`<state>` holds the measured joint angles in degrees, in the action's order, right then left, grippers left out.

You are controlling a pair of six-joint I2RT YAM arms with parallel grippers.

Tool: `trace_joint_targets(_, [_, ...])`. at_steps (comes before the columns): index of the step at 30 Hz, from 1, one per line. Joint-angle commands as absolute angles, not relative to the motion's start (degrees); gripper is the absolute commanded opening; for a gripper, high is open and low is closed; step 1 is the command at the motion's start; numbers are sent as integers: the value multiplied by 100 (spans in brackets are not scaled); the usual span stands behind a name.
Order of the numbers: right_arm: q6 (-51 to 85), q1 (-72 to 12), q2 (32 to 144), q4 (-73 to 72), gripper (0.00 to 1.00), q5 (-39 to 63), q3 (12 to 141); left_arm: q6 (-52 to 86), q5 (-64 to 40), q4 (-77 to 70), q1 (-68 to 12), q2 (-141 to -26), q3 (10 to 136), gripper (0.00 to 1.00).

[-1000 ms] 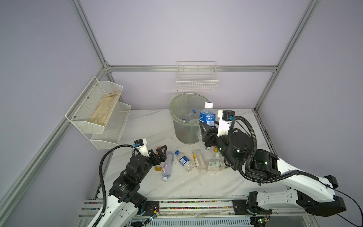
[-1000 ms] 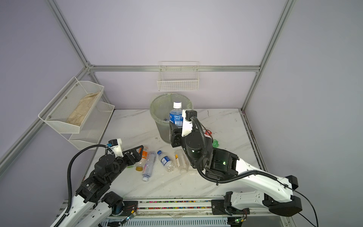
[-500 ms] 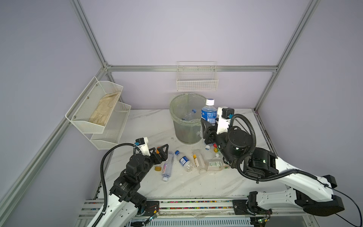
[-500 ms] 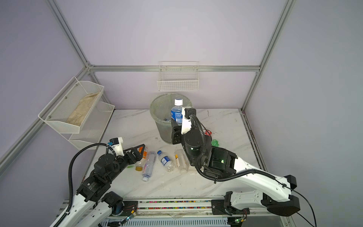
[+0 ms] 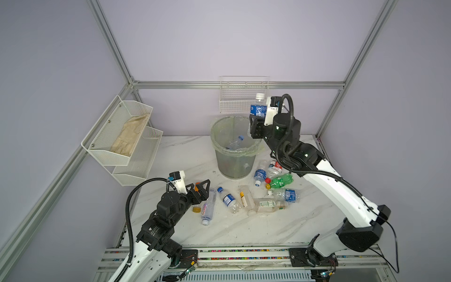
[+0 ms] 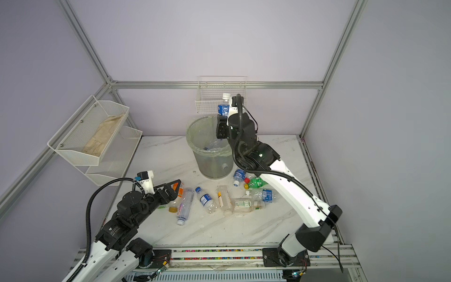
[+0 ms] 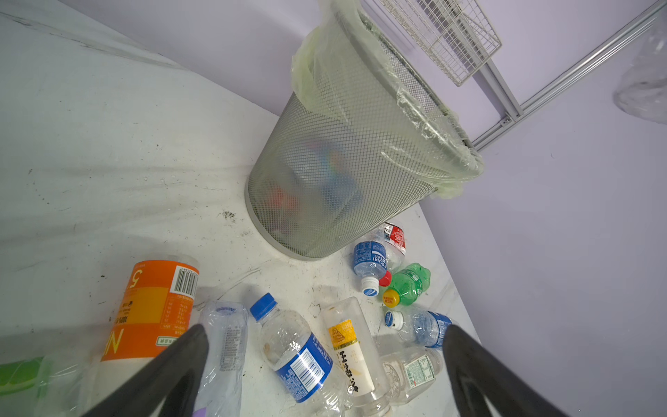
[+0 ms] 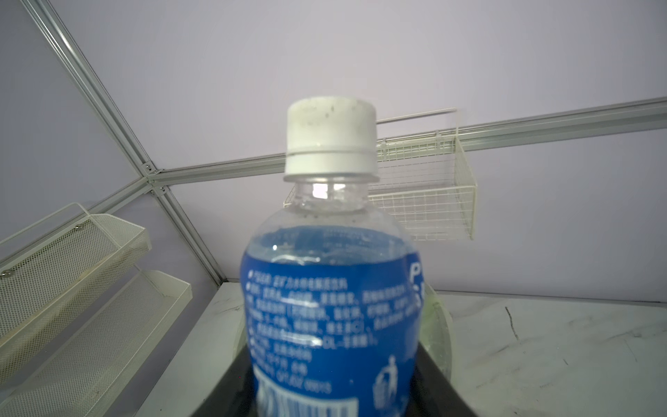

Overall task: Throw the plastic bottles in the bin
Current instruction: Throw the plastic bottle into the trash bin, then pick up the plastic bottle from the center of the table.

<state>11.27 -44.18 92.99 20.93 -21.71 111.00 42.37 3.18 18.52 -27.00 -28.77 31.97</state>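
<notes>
Left fingers [image 7: 169,368] spread over the surface [image 5: 244,227], nothing gripped; about ten plastic bottles [image 5: 229,199] left lying there; farther back, a blue-labelled bottle [image 5: 258,110] is pinched upright by the right fingers [image 8: 227,393] above the bin [image 5: 234,163], a few already inside

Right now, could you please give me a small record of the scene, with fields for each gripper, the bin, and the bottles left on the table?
left gripper: open, empty, pointed at the loose bottles
right gripper: shut on the blue-label bottle, which is upright, white cap up
held bottle position: raised by the bin's rim; whether it is over the opening, cannot tell
bin: upright, lined with a bag, bottles inside
table: at least nine loose bottles lying in front of the bin
</notes>
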Motion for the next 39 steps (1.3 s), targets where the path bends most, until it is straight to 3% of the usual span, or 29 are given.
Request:
trace_joint_targets(1, [1189, -4318, 10139, 3434, 71, -1566, 12042, 4126, 193, 1685, -2673, -2773, 3015, 100])
trace_joint_targets(2, [1267, -4309, 10392, 3781, 96, -1734, 12406, 4130, 185, 1704, -2663, -2747, 3015, 100])
trace_joint_targets(3, [1276, -4315, 10550, 4022, 97, -1778, 12651, 4131, 177, 1722, -2663, -2727, 3007, 100])
trace_joint_targets(5, [1323, -4345, 10566, 4238, 97, -1806, 12843, 4131, 158, 1781, -2669, -2679, 3001, 100])
trace_joint_targets(11, [1160, -4412, 9294, 3008, 97, -1595, 11330, 4122, 215, 1832, -2668, -2614, 2959, 100])
trace_joint_targets(27, [1272, -4412, 8197, 2717, 97, -1860, 9964, 4113, -57, 1837, -2715, -3309, 3111, 97])
trace_joint_targets(39, [1578, -4403, 7408, 2791, 97, -2187, 9109, 3947, 210, 1715, -3451, -4387, 3448, 97])
